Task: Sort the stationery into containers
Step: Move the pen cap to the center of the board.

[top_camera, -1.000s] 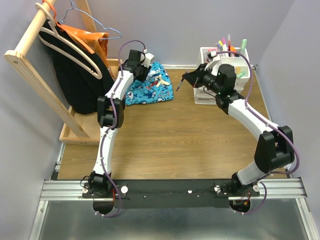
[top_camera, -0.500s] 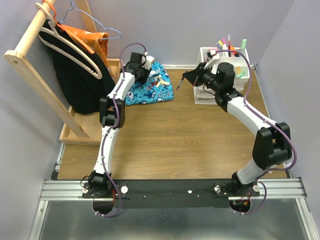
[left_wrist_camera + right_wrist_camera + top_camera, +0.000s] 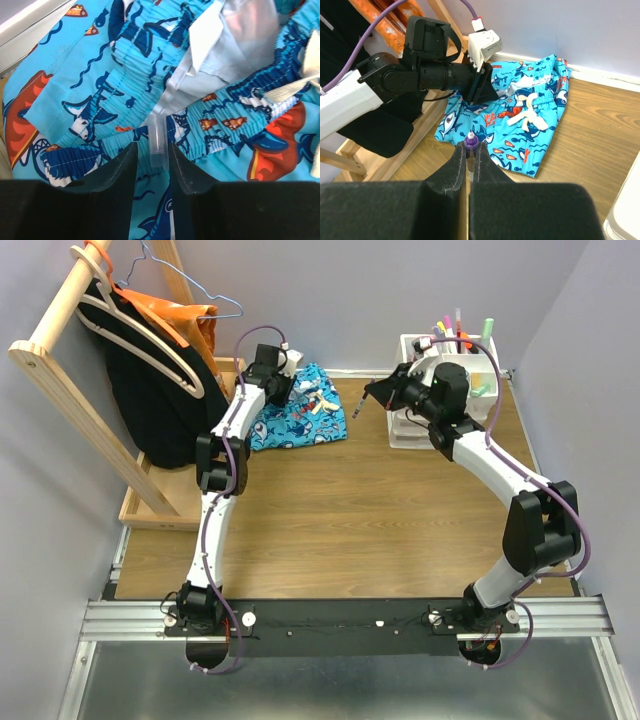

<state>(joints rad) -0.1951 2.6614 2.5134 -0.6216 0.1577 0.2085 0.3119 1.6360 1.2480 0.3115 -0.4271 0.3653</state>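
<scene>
Left pincer (image 3: 152, 145) narrowed, spread astride clear tube (image 3: 157, 132); right pincer (image 3: 470, 150) pinching purple-tipped pen (image 3: 471, 141).

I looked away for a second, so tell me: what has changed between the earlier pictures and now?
The right gripper, jaws shut on the purple-capped pen, edged slightly toward the back wall, its elbow drawing in. The left gripper shifted a little leftward over the blue cloth, jaws flanking a clear piece. Nothing was let go; the cloth and the white organiser stayed put.
</scene>
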